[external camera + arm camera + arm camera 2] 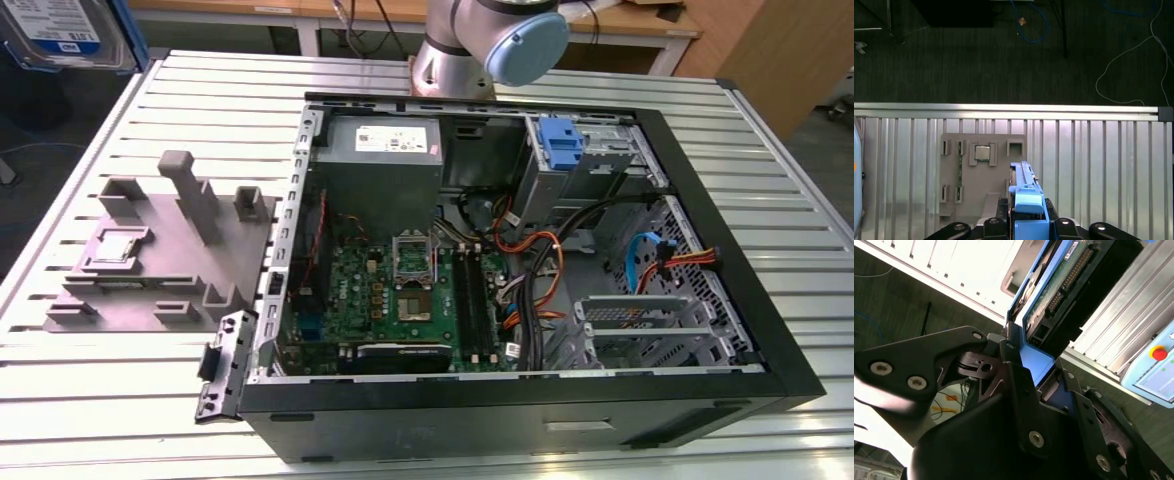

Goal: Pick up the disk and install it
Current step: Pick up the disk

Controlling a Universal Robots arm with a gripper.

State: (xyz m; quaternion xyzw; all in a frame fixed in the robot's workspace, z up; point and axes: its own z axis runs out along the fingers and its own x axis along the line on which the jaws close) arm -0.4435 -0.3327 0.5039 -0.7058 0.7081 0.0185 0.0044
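And the count was: one computer case (534, 405), one grey holder (174, 250), one square chip (982, 153), one disk (1026, 197), one bench (761, 130).

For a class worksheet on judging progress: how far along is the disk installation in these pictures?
Done: the disk is picked up, held clear of the grey fixture in the first wrist view. In hand: the end effector is shut on its blue carrier frame. Left: installing; the disk is not yet in the computer case.
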